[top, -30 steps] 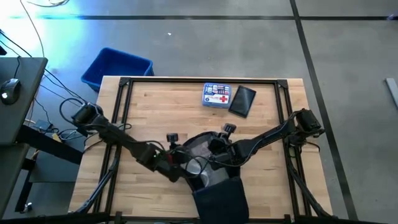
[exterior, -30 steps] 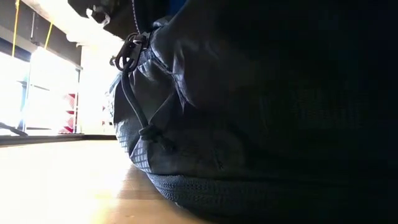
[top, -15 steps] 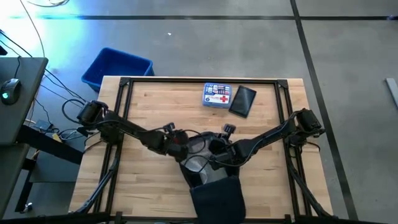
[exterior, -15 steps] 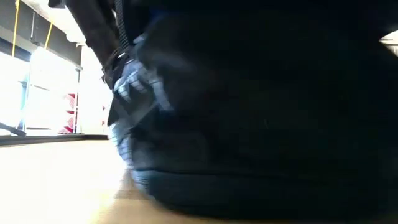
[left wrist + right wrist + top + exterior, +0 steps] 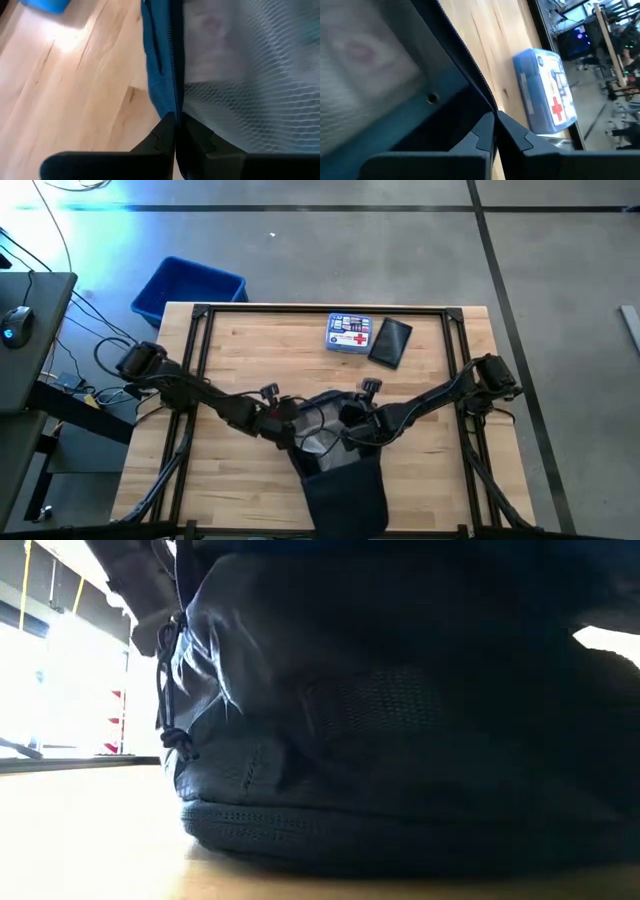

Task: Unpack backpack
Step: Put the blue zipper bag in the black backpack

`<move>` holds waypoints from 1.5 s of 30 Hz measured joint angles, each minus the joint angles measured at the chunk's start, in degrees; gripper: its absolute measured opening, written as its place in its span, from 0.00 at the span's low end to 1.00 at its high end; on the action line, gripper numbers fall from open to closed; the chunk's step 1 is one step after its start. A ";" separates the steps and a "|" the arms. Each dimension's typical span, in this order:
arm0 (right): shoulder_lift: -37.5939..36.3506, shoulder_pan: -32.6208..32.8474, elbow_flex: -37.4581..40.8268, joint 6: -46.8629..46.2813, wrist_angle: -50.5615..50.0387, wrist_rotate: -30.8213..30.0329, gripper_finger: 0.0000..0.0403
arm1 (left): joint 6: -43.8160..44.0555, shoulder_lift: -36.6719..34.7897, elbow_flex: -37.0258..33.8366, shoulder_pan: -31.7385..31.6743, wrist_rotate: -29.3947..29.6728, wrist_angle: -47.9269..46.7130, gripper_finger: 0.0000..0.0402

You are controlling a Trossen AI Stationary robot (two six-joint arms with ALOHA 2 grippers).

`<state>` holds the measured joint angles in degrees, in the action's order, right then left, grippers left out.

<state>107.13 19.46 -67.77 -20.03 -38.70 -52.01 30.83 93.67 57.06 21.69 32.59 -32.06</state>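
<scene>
Backpack [image 5: 343,480] lying open at counter's [image 5: 240,340] near edge; left gripper [image 5: 283,430] and right gripper [image 5: 345,432] each pinching its opening rim, fingers pressed together on fabric.

In the low view, the backpack [image 5: 400,740] fills nearly everything we see; its top and right side run off the picture, and it hides the rest of the table behind it. From above, the backpack's near end is cut off at the lower edge. We cannot tell what lies behind its white mesh lining [image 5: 250,75], only a pale, blurred shape. The printing on the first-aid box [image 5: 547,92], beyond the backpack, is too small for us to read. The blue bin [image 5: 45,4] shows whole on the floor beyond the table's far left corner.
</scene>
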 joint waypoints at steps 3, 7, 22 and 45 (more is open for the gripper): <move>-0.21 0.24 -1.18 1.66 -0.49 -2.36 0.00 | 0.02 -0.54 -0.02 0.19 0.27 1.05 0.00; -1.89 2.79 -5.08 7.01 1.26 -5.16 0.04 | 0.03 -0.64 -0.02 0.14 0.70 1.78 0.00; 1.57 -1.40 -2.05 26.04 45.24 31.65 0.22 | 1.97 -5.66 -0.04 2.30 2.01 1.91 0.00; 12.79 -8.56 -3.91 17.00 43.68 35.53 0.00 | 0.48 -8.84 -0.04 6.30 6.21 1.49 0.00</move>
<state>119.92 10.90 -71.68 -3.03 4.98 -16.47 31.31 84.84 57.02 27.99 38.80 -30.57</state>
